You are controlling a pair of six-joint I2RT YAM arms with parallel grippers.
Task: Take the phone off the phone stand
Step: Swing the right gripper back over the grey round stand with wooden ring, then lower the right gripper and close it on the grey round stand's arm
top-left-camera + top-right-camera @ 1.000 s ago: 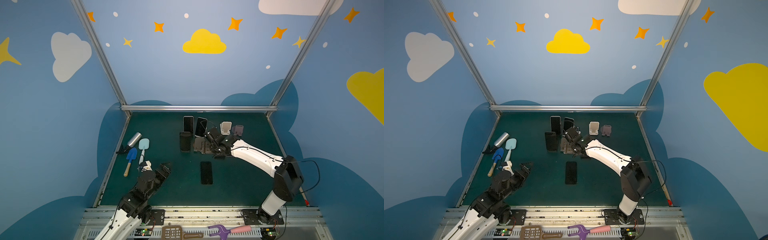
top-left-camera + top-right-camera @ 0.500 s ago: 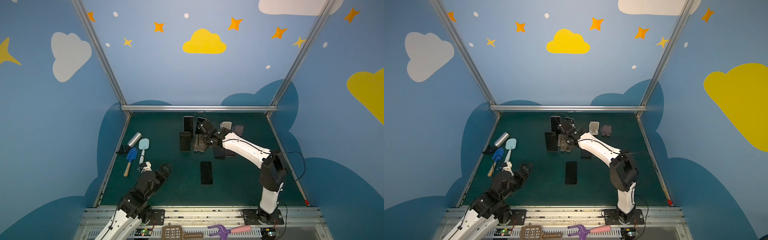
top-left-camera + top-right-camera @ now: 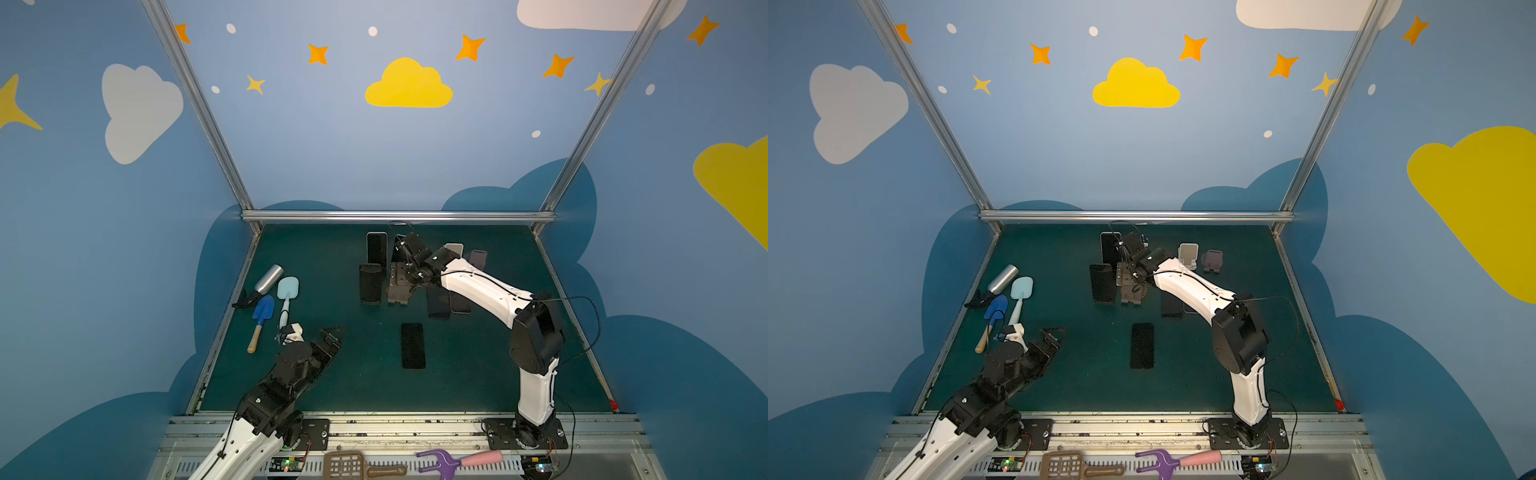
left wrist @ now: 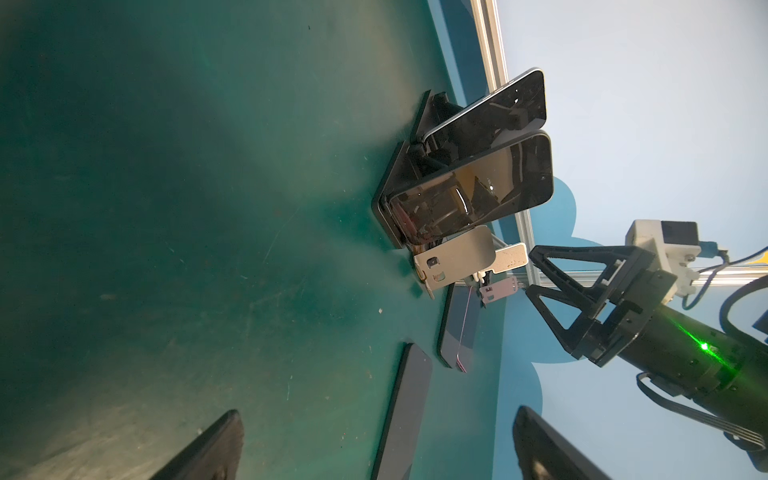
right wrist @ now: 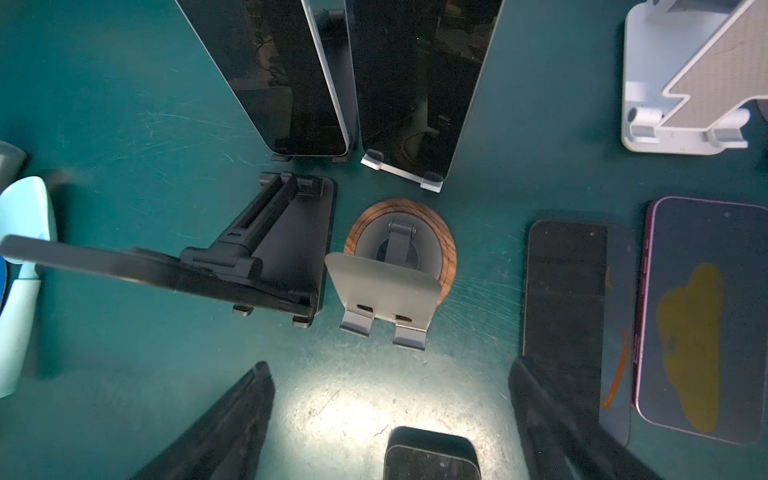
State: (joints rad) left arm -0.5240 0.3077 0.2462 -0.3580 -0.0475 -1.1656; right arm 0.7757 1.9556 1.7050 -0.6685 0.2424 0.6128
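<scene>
Three dark phones rest on stands at the back of the green mat. Two lean side by side, one on a black stand and one on a white stand. A third phone leans on a black stand in front of them. My right gripper hangs open and empty over an empty metal stand with a round wooden base, beside those phones. Near the front left, my left gripper stays open and empty.
Flat phones lie right of the stands, and another lies mid-mat. Empty white and purple stands are at the back right. A silver bottle, blue trowel and pale spatula lie at the left edge.
My right arm has swung left and toward the back, bringing its open gripper from right of the metal stand to above it. The left arm has not moved.
</scene>
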